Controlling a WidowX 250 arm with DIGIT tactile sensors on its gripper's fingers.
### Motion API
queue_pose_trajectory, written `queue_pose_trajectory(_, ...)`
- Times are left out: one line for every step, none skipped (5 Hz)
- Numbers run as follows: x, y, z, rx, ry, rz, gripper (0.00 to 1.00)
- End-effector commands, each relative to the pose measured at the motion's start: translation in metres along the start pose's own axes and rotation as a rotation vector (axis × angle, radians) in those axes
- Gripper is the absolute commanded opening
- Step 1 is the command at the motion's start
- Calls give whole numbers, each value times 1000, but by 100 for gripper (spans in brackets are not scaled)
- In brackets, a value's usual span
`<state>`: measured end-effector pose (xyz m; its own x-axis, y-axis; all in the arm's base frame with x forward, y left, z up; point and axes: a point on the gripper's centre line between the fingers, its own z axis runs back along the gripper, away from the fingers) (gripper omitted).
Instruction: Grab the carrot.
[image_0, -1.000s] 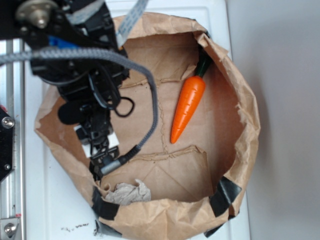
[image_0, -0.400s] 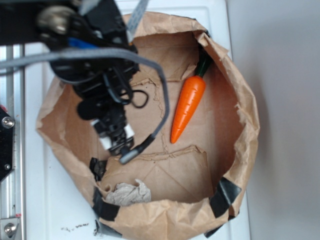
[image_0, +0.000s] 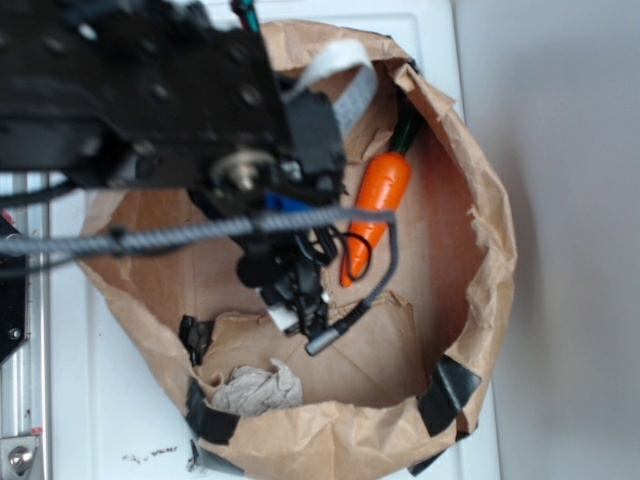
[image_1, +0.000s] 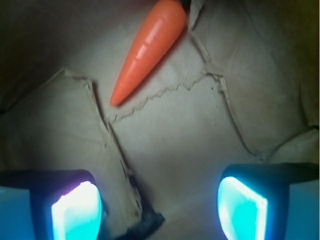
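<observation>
From the outside camera I see the carrot (image_0: 380, 200) lying on the floor of the brown paper bag (image_0: 495, 250), close to its right wall, green stem toward the far edge and the tip pointing toward the near edge. My arm (image_0: 150, 100) reaches in from the left and covers much of the bag's far-left part. The gripper (image_0: 295, 300) hangs over the middle of the bag floor, just left of the carrot's tip and not touching it. A grey cable (image_0: 200, 232) loops across in front of it, so from here I cannot tell how the jaws stand. A crumpled bit of paper (image_0: 255, 388) sits near the bag's near-left corner, well apart from the carrot.

On the wrist camera the two fingertips (image_1: 75, 210) glow at the bottom corners, spread wide with bare paper between them and nothing held. The carrot (image_1: 150, 47) lies at the top of this view, slanted, tip nearest me, well ahead of the fingers.

I judge the reach is only partly done. To do it well I would carry the gripper on toward the thick middle of the carrot, turn the wrist so the fingers straddle it crosswise, then come down. The glossy taper could slip out if I close near the tip, and the bag's right wall is close, so I would keep the outer finger clear of it.
</observation>
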<state>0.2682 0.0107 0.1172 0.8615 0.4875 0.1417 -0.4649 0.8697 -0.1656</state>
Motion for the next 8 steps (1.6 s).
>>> queue_pose_trajectory(33,-4,-17,-41,-38,88,100)
queue_pose_trajectory(43,-3,-39,-63,-15,108,100)
queue_pose_trajectory(44,-7,-48,-119,8,131,100)
queue_pose_trajectory(41,-16,-64,-127,-18,201,100)
queue_pose_trajectory(37,-27,-78,-49,-42,227,100)
queue_pose_trajectory(42,-29,-80,-28,-54,254,100)
queue_pose_trajectory(46,-27,-78,-16,-80,338,100)
queue_pose_trajectory(52,-22,-76,4,-203,476,100)
